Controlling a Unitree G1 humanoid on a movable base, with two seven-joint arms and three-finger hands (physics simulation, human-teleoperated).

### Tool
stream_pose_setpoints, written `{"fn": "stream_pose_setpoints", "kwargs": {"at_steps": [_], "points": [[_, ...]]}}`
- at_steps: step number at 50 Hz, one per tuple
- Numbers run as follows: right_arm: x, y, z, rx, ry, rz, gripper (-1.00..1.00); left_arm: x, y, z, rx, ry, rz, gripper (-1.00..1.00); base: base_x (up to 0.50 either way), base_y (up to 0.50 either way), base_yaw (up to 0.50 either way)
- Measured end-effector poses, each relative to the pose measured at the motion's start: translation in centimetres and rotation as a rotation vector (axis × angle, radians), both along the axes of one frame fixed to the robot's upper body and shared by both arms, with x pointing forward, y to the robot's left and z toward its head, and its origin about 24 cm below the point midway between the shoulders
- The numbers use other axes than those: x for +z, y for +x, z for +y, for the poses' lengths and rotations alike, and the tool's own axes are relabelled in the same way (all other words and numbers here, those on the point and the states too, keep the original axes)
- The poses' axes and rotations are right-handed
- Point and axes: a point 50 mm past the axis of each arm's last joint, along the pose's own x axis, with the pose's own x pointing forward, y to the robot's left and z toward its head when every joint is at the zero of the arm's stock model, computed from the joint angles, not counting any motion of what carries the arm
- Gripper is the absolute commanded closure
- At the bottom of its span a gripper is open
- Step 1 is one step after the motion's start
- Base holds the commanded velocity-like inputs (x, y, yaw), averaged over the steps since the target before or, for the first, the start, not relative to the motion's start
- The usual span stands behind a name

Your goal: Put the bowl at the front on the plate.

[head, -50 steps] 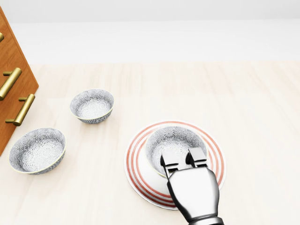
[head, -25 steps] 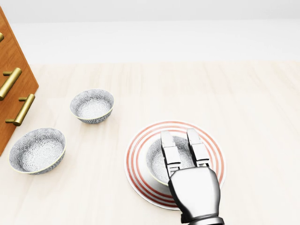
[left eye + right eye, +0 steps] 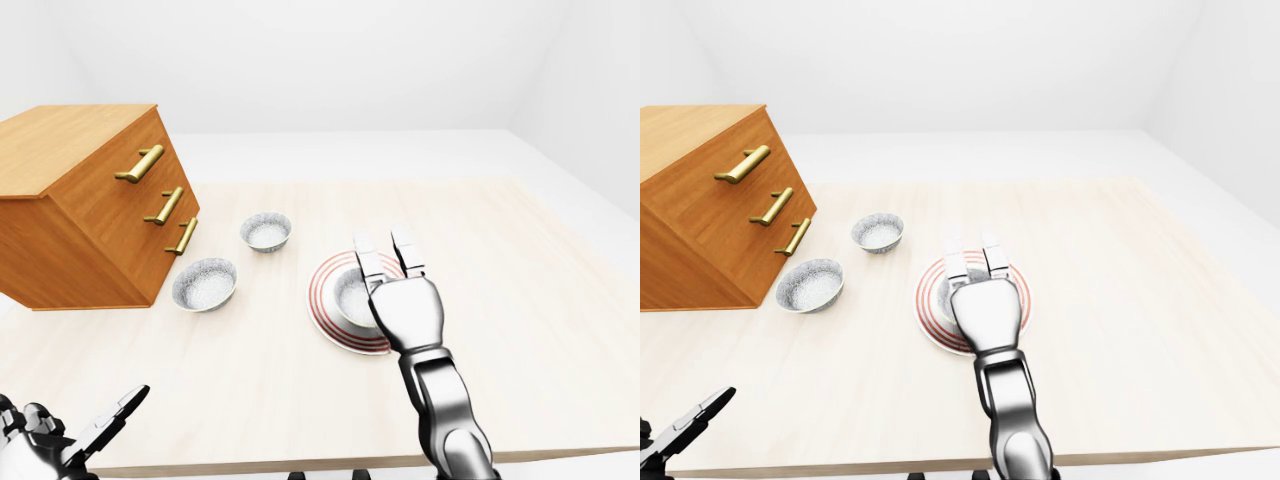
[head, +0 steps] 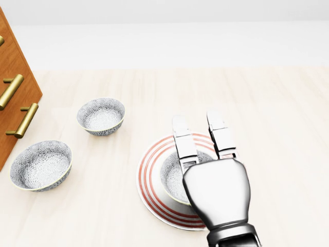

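Bowl point(image 4: 172, 177) sits centred on the red-ringed plate point(image 4: 150, 191), on the pale wood counter point(image 4: 277, 123). A wooden drawer cabinet point(image 3: 90, 215) stands at the left of the left-eye view. Beside it lie the upper spare bowl point(image 4: 101, 116) and the lower spare bowl point(image 4: 41, 165). The right hand point(image 4: 216, 191), fingers straight and apart, hides the bowl's right half. The left hand point(image 3: 70, 438) is low with fingers spread. The bowl is upright and grey-patterned.

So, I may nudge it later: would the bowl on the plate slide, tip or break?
The bowl looks like rigid glazed ceramic, so probably brittle. Wide and low, it seems unlikely to tip. On the smooth plate it may slide.
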Motion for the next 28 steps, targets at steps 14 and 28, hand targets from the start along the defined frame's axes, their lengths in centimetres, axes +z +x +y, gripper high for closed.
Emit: {"fn": "stream_pose_setpoints", "kwargs": {"at_steps": [14,28], "points": [[9.3,0.5,-1.1,-0.143,-0.154,-0.141,-1.00,-0.4,0.1,-0.1,-0.004,-0.013,0.014,-1.00,0.00,0.00,0.00],[17.6,-1.0,-1.8,-0.224,-0.111,-0.475,-1.00,-0.9,0.1,-0.1,-0.008,-0.022,0.036,-1.00,0.00,0.00,0.00]]}}
